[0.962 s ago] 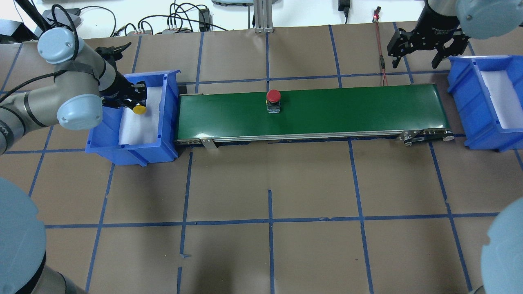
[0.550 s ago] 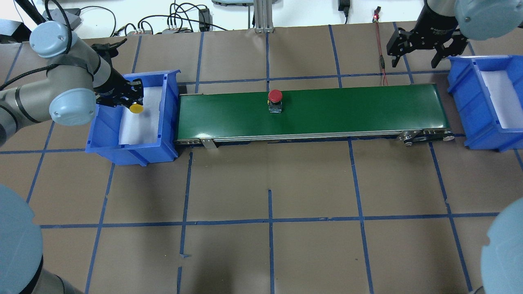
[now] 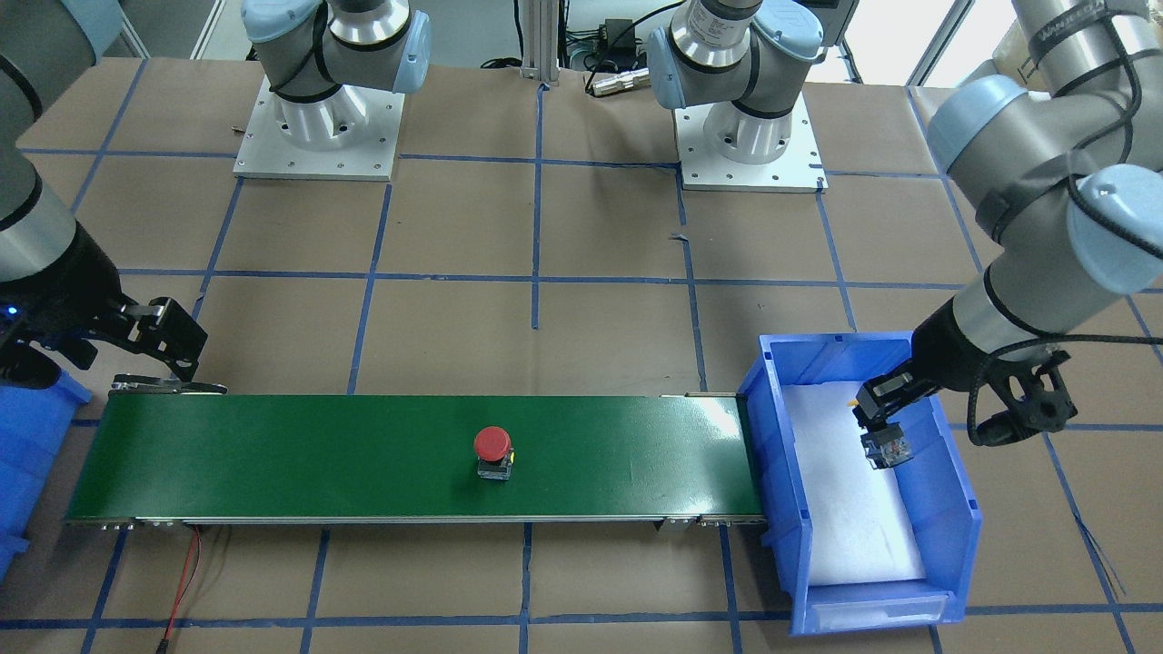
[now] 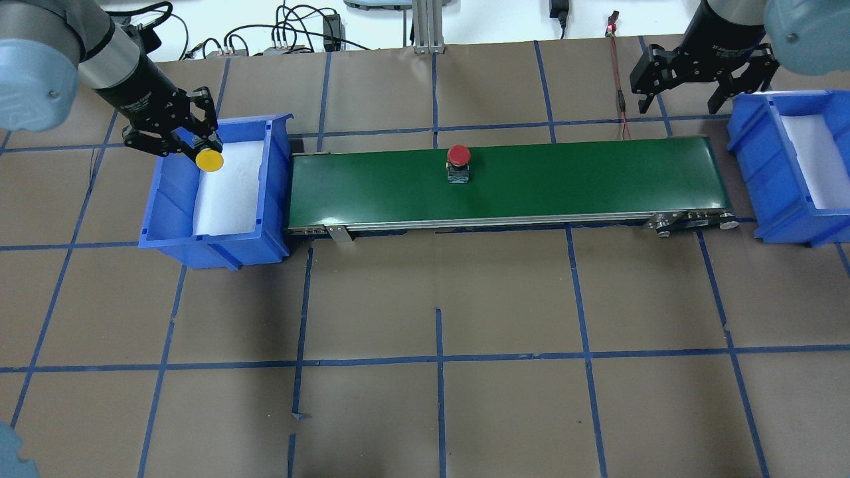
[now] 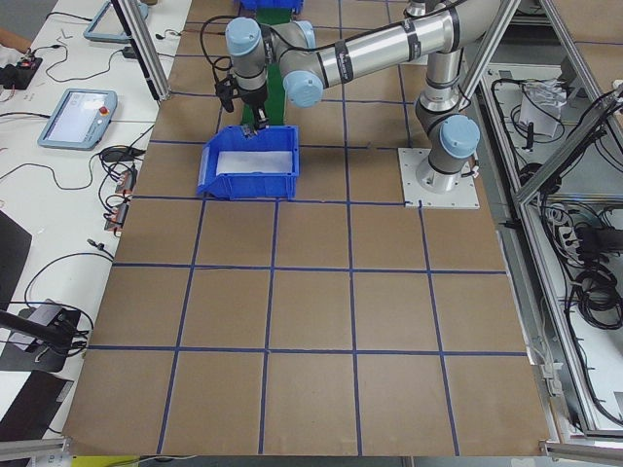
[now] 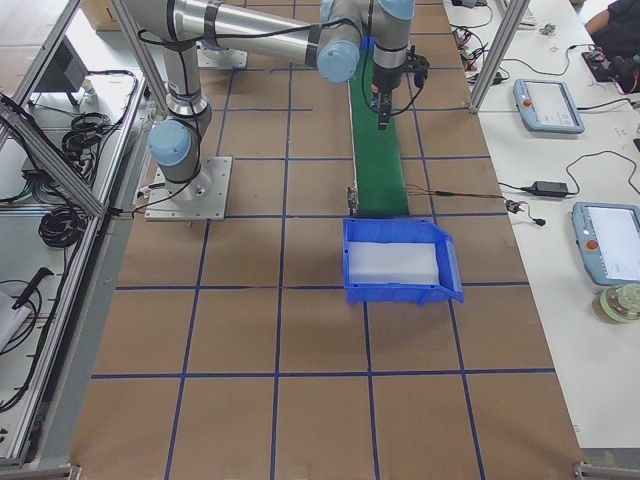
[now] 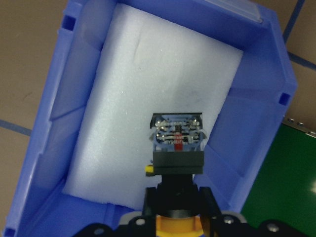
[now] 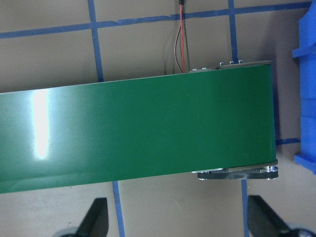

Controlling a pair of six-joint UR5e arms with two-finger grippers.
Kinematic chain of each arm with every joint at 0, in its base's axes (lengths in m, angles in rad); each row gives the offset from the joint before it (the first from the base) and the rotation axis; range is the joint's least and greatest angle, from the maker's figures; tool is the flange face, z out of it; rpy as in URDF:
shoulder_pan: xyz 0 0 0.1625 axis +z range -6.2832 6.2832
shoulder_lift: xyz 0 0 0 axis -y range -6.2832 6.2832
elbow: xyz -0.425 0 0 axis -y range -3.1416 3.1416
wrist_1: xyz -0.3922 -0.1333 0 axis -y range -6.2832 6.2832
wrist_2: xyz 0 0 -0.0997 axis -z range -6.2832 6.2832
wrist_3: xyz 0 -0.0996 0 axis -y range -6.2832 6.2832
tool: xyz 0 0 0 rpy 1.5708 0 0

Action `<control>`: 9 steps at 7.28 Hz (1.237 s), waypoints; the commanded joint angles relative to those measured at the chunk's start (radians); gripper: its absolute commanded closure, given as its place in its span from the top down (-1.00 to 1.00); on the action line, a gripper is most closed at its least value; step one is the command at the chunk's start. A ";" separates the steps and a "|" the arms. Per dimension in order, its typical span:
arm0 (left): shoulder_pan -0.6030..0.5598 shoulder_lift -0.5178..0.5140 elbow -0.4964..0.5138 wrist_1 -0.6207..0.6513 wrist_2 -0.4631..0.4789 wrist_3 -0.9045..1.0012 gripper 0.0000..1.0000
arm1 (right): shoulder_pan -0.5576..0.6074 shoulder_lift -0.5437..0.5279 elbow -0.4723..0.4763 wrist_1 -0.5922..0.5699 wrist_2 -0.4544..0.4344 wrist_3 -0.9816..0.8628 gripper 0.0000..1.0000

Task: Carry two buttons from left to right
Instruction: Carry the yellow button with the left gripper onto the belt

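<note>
My left gripper is shut on the yellow button and holds it in the air over the left blue bin. In the left wrist view the button's grey contact block points down at the bin's white foam. In the front view the gripper hangs over the bin's right half. The red button stands upright on the green conveyor belt, left of its middle; it also shows in the front view. My right gripper is open and empty above the belt's right end.
The right blue bin with white foam stands past the belt's right end. A red-black cable lies behind the belt. Brown paper with blue tape lines covers the table. Cables and boxes lie along the far edge.
My left gripper has risen and moved back a little with the yellow button. The red button has moved right along the belt. My right gripper has barely moved.
</note>
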 commanded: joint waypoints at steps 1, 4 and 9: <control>-0.069 0.019 0.040 -0.161 -0.117 -0.143 -0.59 | 0.010 0.023 -0.019 0.027 0.001 -0.004 1.00; -0.126 -0.013 0.043 -0.182 -0.279 -0.394 -0.63 | 0.024 0.039 -0.036 0.025 0.000 -0.001 1.00; -0.128 -0.135 0.045 -0.177 -0.413 -0.493 -0.63 | 0.022 0.046 -0.034 0.024 0.000 -0.004 1.00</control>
